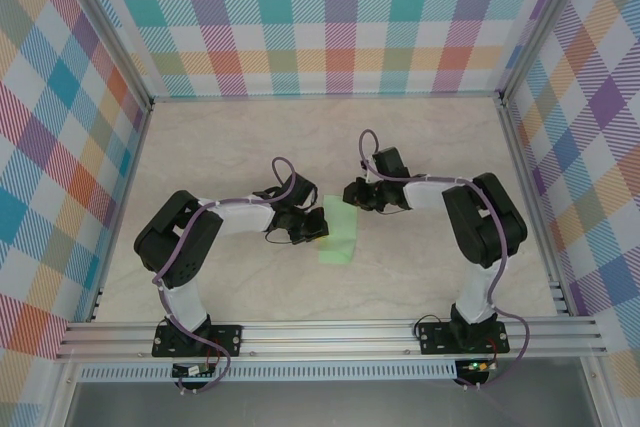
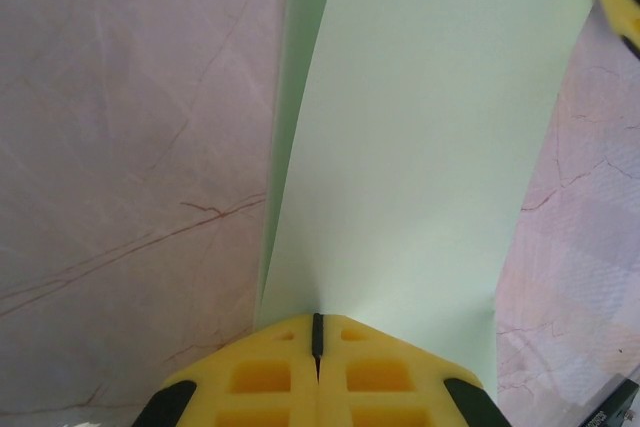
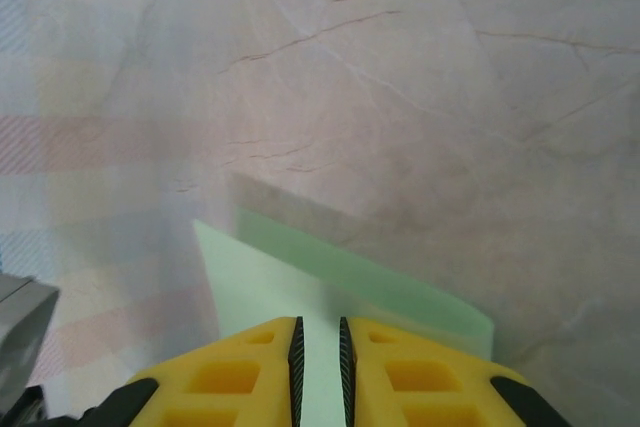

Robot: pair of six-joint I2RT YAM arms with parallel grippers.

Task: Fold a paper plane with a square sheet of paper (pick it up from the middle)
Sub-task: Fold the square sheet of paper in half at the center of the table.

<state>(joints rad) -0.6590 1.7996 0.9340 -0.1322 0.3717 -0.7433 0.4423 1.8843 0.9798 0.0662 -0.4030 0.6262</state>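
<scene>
Left fingers (image 2: 262, 379) are clenched on the green sheet (image 1: 338, 237), which lies doubled over mid-table between the arms. Right fingers (image 3: 230, 377) stand a slit apart over its far edge, with no clear grip. Best to square the edges first, then press the crease flat.

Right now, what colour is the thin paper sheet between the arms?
The thin paper sheet is pale mint green; left wrist view.
</scene>
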